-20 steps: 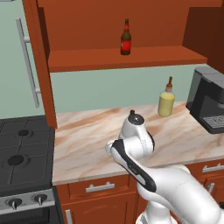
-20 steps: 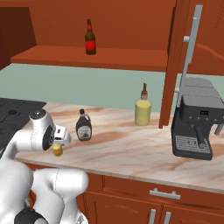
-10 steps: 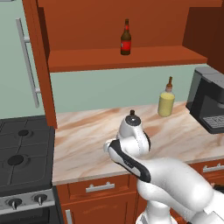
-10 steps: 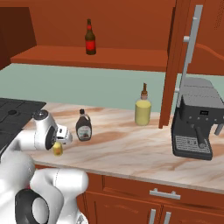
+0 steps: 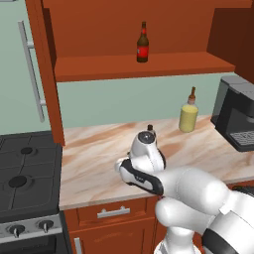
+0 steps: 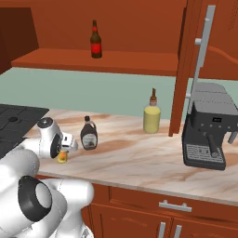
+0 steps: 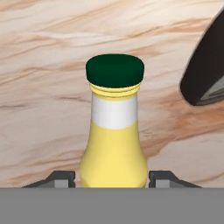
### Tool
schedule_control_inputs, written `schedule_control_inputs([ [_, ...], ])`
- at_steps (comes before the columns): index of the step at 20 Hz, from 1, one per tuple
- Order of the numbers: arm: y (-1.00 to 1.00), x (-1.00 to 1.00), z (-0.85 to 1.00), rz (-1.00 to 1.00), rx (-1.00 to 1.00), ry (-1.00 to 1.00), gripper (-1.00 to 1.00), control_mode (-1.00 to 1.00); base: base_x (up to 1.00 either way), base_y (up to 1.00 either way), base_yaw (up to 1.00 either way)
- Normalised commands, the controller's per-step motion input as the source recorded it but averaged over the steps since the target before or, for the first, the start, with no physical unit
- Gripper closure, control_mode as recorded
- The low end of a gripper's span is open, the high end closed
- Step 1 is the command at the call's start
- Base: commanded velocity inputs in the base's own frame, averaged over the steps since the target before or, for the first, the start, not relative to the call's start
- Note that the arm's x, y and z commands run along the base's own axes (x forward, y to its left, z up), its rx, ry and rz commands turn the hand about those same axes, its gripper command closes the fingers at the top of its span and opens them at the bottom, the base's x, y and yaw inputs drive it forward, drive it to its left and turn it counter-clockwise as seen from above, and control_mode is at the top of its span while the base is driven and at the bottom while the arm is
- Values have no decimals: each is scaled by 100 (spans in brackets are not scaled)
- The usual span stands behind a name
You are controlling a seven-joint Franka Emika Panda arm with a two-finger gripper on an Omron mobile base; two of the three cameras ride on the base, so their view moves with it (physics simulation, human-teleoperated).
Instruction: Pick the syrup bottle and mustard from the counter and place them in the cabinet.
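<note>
I had the jaws [image 7: 113, 177] low on the worktop [image 6: 139, 160], and in the hand view the mustard [image 7: 113, 127] filled the middle of the frame, standing upright with its green cap at upper centre. The two dark fingertips [image 7: 61, 178] showed at the bottom edge on either side of the bottle's yellow body, just beside it; the jaws were spread around the mustard, though I could not tell whether the pads were touching it. A dark rounded shape at the right edge of that view was the syrup bottle [image 7: 205, 70] (only part of it was in frame).

In the right base view the arm sat at lower left, with the jaws [image 6: 65, 151] at the left of the frame and the mustard [image 6: 62, 157] showing as a small yellow patch beneath the hand, on the worktop near its front edge. The syrup bottle [image 6: 89, 134] stood upright just to the right of the hand, apart from it. In the left base view only its dark cap [image 5: 150, 128] showed above the wrist at mid-frame.

The cabinet [image 5: 139, 67] ran across the top of the frame, its shelf carrying a slim brown bottle [image 5: 143, 43] with a red label. A dull-yellow bottle [image 5: 188, 111] stood at the back of the worktop, right of centre, and a dark coffee machine [image 6: 207, 130] stood at the right
</note>
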Motion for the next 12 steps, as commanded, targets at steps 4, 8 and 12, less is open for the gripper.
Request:
schedule_control_inputs([
  [4, 0, 0, 0, 0, 0, 0, 100, -100, 0, 0, 0],
  [8, 0, -2, 49, 0, 5, -10, 100, -100, 0, 0, 0],
  [12, 0, -20, 99, 1, 6, -20, 100, -100, 0, 0, 0],
])
